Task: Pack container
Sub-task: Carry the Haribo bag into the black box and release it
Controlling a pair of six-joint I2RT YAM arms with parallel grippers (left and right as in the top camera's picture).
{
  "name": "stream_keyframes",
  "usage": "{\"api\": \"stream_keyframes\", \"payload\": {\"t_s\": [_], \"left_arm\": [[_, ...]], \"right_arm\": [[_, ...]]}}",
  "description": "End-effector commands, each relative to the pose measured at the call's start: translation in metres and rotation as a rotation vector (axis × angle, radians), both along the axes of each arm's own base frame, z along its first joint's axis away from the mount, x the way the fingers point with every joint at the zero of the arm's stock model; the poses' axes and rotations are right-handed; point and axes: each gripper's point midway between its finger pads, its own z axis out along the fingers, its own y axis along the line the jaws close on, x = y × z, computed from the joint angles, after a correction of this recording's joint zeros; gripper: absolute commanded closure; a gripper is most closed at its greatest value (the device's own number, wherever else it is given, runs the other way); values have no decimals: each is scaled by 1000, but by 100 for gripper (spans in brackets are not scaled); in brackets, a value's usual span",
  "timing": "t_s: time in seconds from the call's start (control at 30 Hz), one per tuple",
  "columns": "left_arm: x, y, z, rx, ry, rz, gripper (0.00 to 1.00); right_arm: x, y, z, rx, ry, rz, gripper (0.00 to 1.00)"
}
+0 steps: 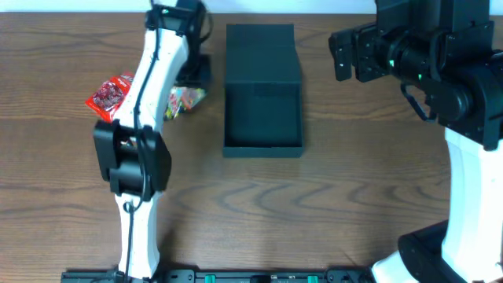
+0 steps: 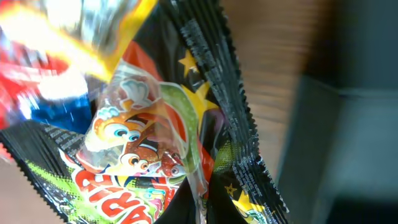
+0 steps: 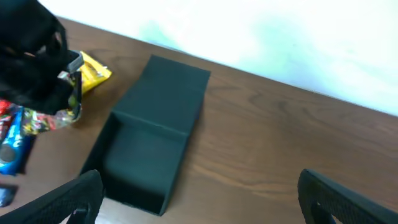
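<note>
The container [image 1: 262, 118] is a dark, shallow box standing open at the table's middle, its lid [image 1: 261, 49] laid flat behind it. It shows empty in the right wrist view as the container [image 3: 146, 158]. Just left of it, my left gripper [image 1: 189, 85] is shut on a colourful clear snack packet [image 1: 185, 98]. In the left wrist view the packet [image 2: 134, 146] with cartoon fish fills the frame, its plastic pinched between my left gripper [image 2: 202, 208]. My right gripper [image 1: 339, 52] hovers open to the container's right, with nothing between its fingers [image 3: 81, 199].
A red snack packet [image 1: 112, 93] lies left of the left arm. The held one has black wrapping with yellow stars [image 2: 230, 124]. The right wrist view shows a yellow packet [image 3: 94, 71] and a blue one [image 3: 12, 146] near the left gripper.
</note>
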Motion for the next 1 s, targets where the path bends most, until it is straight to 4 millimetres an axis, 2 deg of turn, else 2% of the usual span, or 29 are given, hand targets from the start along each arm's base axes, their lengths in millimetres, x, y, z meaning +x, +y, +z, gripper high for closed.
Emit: {"api": "stream_keyframes", "payload": {"t_s": [0.0,0.13,0.23,0.37,0.53,0.63,0.73,0.87,0.97], "left_arm": [[-15,-49,60,61,-138,-531,94],[-43,-103,70,123,-156,-952,94],[-68,-129,66,147,-119,-1158,95],[-96,-149,62,136,-70,-1308,94],[-120,-176,62,-25,-65,-1416,94],[-126,-179,57,-57,-56,-1499,94],[-133,-176,43,-60,-17,-1585,94],[-136,-168,13,-46,43,-1648,94],[-128,-160,-12,6,59,-1656,94]], "right_arm": [[-5,-15,11,-43,-47,-41,1],[-12,-29,22,-73,-86,-95,1],[-23,-43,35,-68,-123,-129,1],[-42,-66,55,-48,-183,-180,1],[-65,-83,73,-31,-242,-218,1],[-74,-77,79,-34,-262,-158,1],[-82,-73,84,-28,-279,-116,1],[-86,-74,88,-24,-294,-117,1],[-85,-73,90,-21,-303,-116,1]]}}
